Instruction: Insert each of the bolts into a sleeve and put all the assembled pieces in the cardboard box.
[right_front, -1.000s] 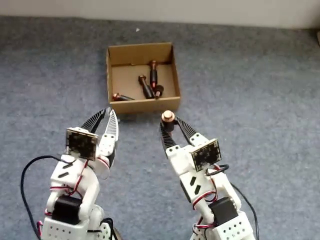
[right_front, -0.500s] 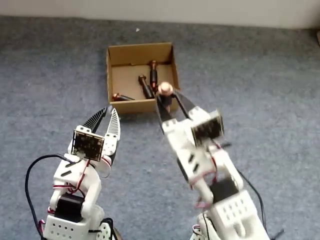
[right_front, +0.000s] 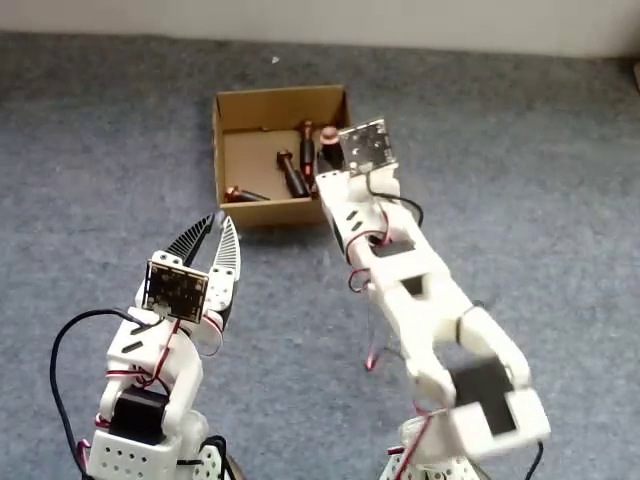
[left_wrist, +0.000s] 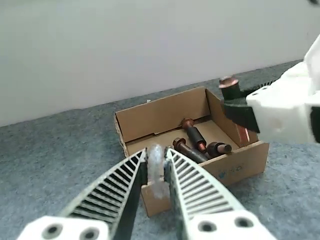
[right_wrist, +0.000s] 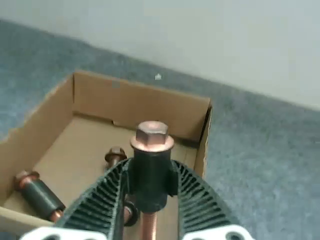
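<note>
The cardboard box (right_front: 230, 150) sits at the back middle of the carpet, with several assembled bolt-and-sleeve pieces (right_front: 293, 175) lying inside. My right gripper (right_front: 328, 157) hangs over the box's right part, shut on one assembled piece (right_front: 328, 132). In the right wrist view the black sleeve (right_wrist: 150, 185) with its copper bolt head (right_wrist: 152, 135) stands upright in the right gripper (right_wrist: 150, 172), above the box floor (right_wrist: 75, 150). My left gripper (right_front: 219, 222) rests in front of the box's near-left corner, slightly open and holding nothing. The left wrist view shows the left gripper (left_wrist: 155, 156), the box (left_wrist: 165, 112) and the held piece (left_wrist: 229, 89).
Grey carpet (right_front: 520, 180) covers the table on all sides of the box. A pale wall (right_front: 400, 20) runs along the far edge. Loose cables (right_front: 60, 340) trail beside the arm bases near the front.
My right arm has stretched forward, carrying the assembled piece from in front of the box to above its right part. The left arm shifted only slightly.
</note>
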